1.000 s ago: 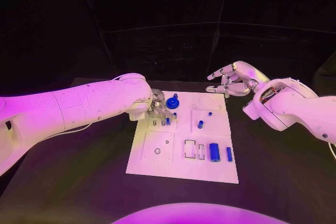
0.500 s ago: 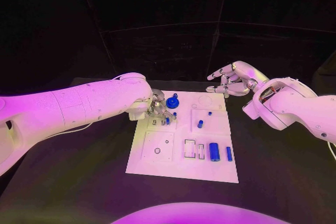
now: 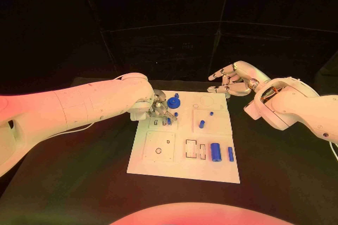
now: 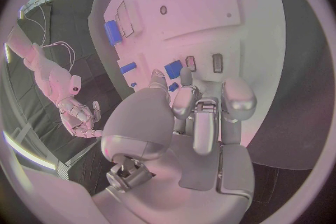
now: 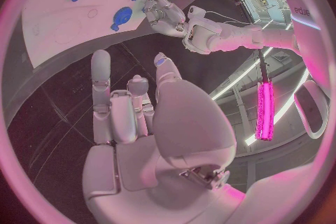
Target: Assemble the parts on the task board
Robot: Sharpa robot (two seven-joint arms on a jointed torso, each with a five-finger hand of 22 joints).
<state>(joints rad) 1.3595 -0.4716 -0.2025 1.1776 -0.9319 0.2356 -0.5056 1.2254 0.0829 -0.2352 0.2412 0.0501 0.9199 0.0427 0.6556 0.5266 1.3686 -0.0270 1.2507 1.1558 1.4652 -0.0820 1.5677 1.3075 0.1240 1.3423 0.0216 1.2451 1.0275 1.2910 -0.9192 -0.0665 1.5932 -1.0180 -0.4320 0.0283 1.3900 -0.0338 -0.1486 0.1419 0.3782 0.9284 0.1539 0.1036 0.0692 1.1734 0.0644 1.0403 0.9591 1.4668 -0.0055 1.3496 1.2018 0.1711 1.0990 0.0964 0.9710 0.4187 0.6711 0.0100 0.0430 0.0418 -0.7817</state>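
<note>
1. The left hand (image 3: 158, 108) sits low over the far left part of the task board (image 3: 160, 166), its fingers curled down toward the board's surface. In the left wrist view its fingertips (image 4: 187, 74) hang above the board near small blue parts, and it appears to be pinching nothing.
2. Just beside that hand, at the board's far edge, stands a round blue knob-like part (image 3: 173, 103).
3. The board lies flat in the middle of the black counter (image 3: 77, 181).
4. Nearer the board's middle, a short blue peg (image 3: 201, 124) stands in it, with a smaller blue piece (image 3: 210, 114) just beyond.
5. Toward the near right part, a thick blue cylinder (image 3: 215, 150) lies on the board, and a thinner blue bar (image 3: 230, 154) lies just beside it.
6. The right hand (image 3: 231, 78) hovers above the counter past the board's far right corner, well apart from the parts, fingers spread and holding nothing.
</note>
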